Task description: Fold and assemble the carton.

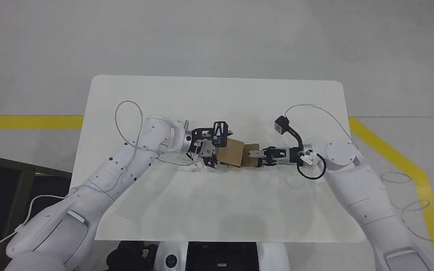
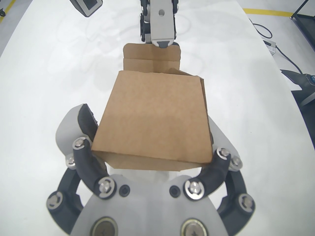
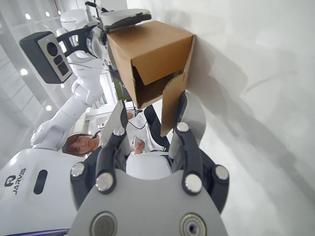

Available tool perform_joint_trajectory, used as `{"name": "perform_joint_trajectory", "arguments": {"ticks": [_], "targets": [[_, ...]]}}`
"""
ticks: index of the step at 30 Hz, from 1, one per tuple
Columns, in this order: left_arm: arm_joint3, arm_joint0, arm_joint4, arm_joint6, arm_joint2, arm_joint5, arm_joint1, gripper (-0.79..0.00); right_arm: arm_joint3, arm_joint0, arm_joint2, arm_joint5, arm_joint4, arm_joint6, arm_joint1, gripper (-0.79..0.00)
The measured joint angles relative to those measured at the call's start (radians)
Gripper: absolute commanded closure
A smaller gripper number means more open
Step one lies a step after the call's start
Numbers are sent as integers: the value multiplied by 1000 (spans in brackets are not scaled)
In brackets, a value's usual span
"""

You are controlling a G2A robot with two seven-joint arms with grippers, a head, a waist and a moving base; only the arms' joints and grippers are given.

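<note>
One carton [image 1: 234, 153] between two end effectors [image 1: 211, 157] [image 1: 258, 157]

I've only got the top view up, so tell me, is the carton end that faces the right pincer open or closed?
Observer: Open. The right wrist view looks straight into the carton, which is hollow at that end.
Operator: Are the flaps there folded in?
Observer: Partly. A slanted flap leans inward, and an outward flap sticks straight out.
Operator: Is the right pincer clamped on that one?
Observer: No. The right pincer is open. The outward flap lies close beside one finger, and the other stands well apart.
</note>
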Motion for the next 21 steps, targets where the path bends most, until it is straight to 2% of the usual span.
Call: {"name": "perform_joint_trajectory", "arguments": {"ticks": [15,17,19,21], "targets": [[5,7,-3,-5,-4,0,2,-785,-16,4,7,-18,61,10,-7,-357],[7,7,-3,-6,-3,0,2,-785,-12,3,5,-18,59,10,-7,-345],[10,8,-4,-8,-2,0,2,-785,-8,3,2,-18,57,9,-8,-283],[12,8,-5,-11,0,0,2,-785,-5,5,-1,-18,49,8,-9,-289]]}}
